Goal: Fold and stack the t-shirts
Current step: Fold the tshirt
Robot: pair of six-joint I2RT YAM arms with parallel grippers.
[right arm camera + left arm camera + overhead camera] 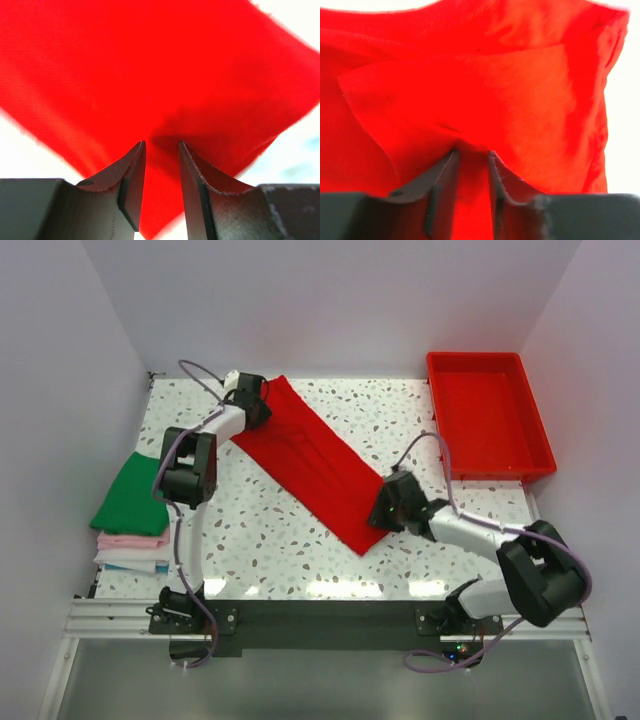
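Observation:
A bright red t-shirt (pixel 310 465), folded into a long band, lies stretched diagonally across the speckled table. My left gripper (pixel 256 400) is at its far left end. In the left wrist view the left gripper (pixel 472 152) has red cloth (pixel 485 90) filling the narrow gap between its fingers, with creases running to the tips. My right gripper (pixel 386 506) is at the band's near right corner. In the right wrist view the right gripper (pixel 161 144) is part open around that red corner (pixel 150 75). A stack of folded t-shirts stands at the left edge: green (pixel 135 495) on top, then pale pink (pixel 132 539) and white (pixel 130 556).
A rigid red plastic tray (pixel 500 472) sits at the back right corner. White walls close in the table (pixel 290 550) on the left, back and right. A black rail (pixel 320 615) with both arm bases runs along the near edge.

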